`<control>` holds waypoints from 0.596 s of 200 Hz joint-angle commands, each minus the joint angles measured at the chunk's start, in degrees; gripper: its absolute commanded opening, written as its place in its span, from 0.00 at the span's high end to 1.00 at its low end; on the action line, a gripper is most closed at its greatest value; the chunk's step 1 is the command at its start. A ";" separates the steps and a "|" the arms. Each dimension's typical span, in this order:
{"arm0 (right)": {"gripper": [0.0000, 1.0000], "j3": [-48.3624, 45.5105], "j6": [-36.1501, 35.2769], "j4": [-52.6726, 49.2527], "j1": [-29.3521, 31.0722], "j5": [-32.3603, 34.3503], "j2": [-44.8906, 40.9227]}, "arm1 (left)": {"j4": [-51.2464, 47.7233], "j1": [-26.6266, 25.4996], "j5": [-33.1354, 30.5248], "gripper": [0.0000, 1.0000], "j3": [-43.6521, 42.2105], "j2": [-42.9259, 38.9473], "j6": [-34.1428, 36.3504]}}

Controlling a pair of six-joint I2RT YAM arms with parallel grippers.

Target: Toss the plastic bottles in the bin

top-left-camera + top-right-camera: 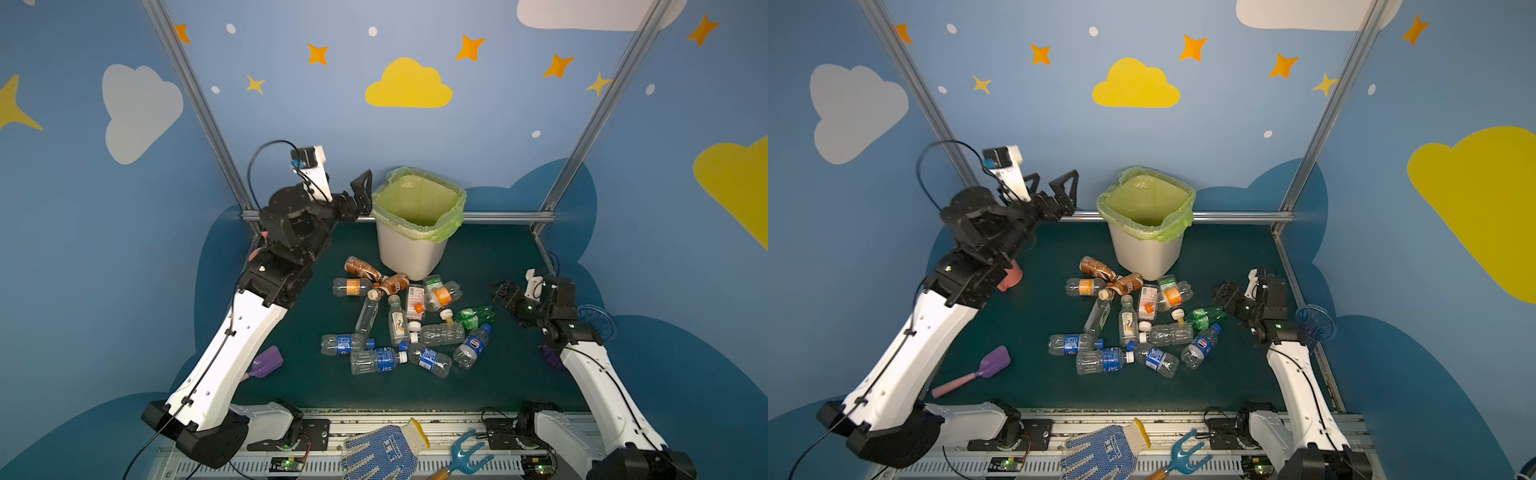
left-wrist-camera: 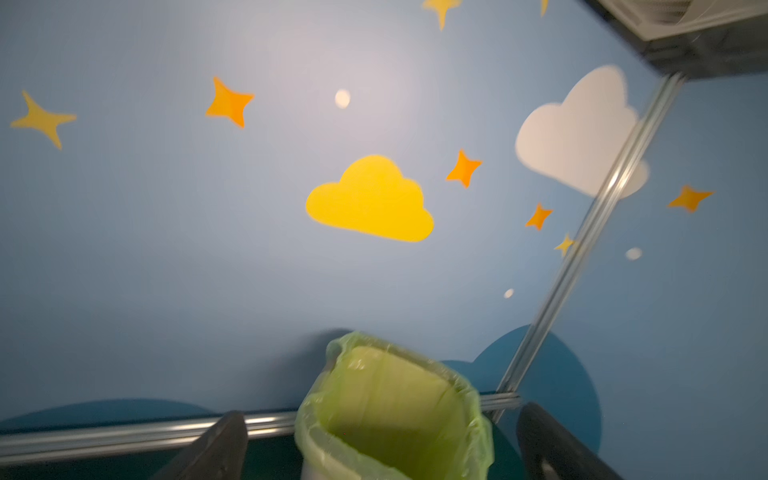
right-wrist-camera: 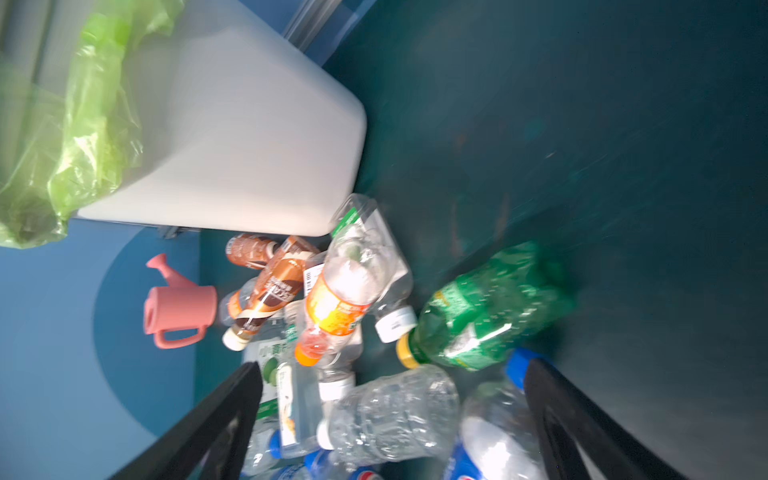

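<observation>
Spotter: Bottles [image 1: 399, 320] are lying in a loose heap mid-table, just near of the bin [image 1: 411, 253]. The farthest ones are touching its near wall. None is showing inside the green liner from these angles.

Checker: Your left gripper [image 1: 1055, 178] is hanging high beside the bin's left rim, jaws wide apart and carrying nothing. Your right gripper [image 1: 500, 289] is hovering low at the right of the heap, jaws also spread and empty, pointing toward the green bottle [image 1: 473, 316].

Spotter: That is where you are risking trouble, I think. The bottles are overlapping, so jaws that wide are likely catching two at once, or pinching a round side and squirting it away.

Checker: Agreed. You are also working close to a bin that is probably light. Pushing the pile toward it may be shoving or tipping it, and a fingertip may be snagging the liner on the way over.

Spotter: You are sharing the rim with the left arm too, so watch for a clash. The pink watering can [image 3: 178, 307] is sitting just left of the pile, and it is not a bottle.
</observation>
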 commanded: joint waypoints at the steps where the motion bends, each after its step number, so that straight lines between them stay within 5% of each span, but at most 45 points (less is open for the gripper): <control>1: 0.02 1.62 7.67 3.95 3.30 -0.17 4.06 | -1.15 2.93 -2.97 0.00 -11.36 -3.43 -2.89; 57: 0.07 5.56 14.29 5.52 10.46 2.85 14.73 | -3.87 10.20 -1.45 0.00 -35.48 -16.55 -10.46; 119: 0.16 10.71 16.25 5.58 14.91 3.69 23.82 | -9.32 12.06 -2.17 0.00 -48.94 -24.63 -14.51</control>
